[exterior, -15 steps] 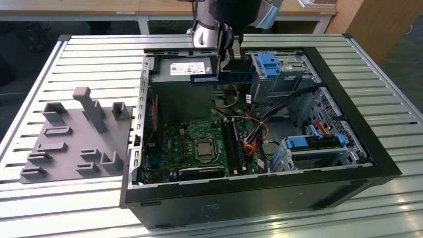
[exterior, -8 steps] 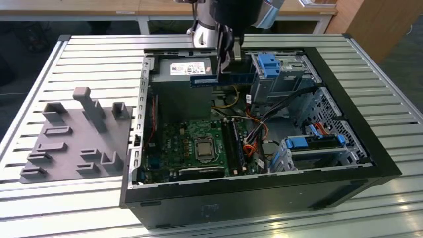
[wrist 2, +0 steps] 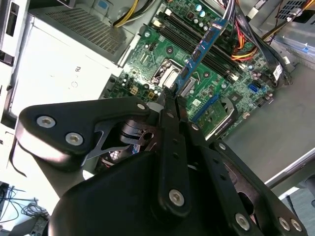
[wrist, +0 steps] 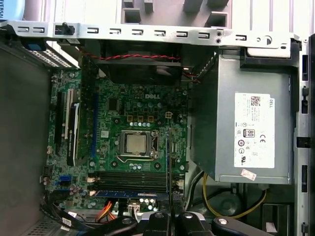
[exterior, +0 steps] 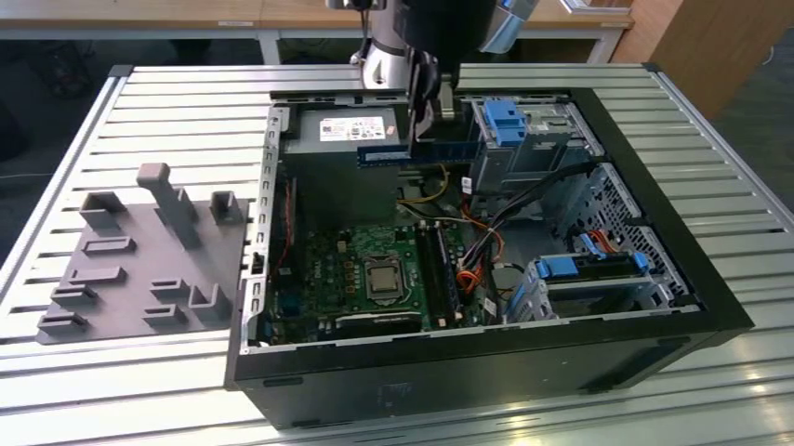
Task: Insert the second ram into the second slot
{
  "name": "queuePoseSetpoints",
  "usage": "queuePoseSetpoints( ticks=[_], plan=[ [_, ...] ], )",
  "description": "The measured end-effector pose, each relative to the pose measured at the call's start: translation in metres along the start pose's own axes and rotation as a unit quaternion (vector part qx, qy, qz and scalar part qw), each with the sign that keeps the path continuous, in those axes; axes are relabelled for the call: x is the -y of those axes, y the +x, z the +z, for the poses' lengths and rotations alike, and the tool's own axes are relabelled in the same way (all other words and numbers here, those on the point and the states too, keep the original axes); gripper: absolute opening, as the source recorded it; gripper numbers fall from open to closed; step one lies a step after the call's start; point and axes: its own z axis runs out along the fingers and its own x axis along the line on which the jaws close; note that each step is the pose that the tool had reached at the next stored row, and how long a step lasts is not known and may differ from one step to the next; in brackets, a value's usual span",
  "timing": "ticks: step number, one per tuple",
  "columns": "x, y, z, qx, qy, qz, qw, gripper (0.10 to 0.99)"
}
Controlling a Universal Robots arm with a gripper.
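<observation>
Well, the tool [exterior: 430, 130], upper centre in the exterior view, clamps the second ram [exterior: 387, 153], apparently level; skew could jam insertion.

Cables [exterior: 534, 190] just beside memory slots [exterior: 434, 265]

Arm [exterior: 434, 23] cut off by exterior view's upper edge, both ends of second ram [wrist 2: 203, 48] sticking out of hand [wrist 2: 172, 93]

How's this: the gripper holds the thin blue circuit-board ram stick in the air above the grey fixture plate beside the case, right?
No, not there. The exterior view shows the gripper holding the thin blue circuit-board ram stick in the air above the open black computer case; the grey fixture plate lies to the exterior view's left.
</observation>
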Motion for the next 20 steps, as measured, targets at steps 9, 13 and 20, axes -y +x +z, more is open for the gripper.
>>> queuePoseSetpoints(
  ticks=[9, 13, 20],
  plan=[
    [-0.0002, 0.0074, -0.0001, 0.0, 0.0, 0.0, 1.0, 0.137],
    [-0.0003, 0.0114, -0.0002, 0.0, 0.0, 0.0, 1.0, 0.137],
    [-0.0004, 0.0147, -0.0003, 0.0, 0.0, 0.003, 1.0, 0.137]
  ],
)
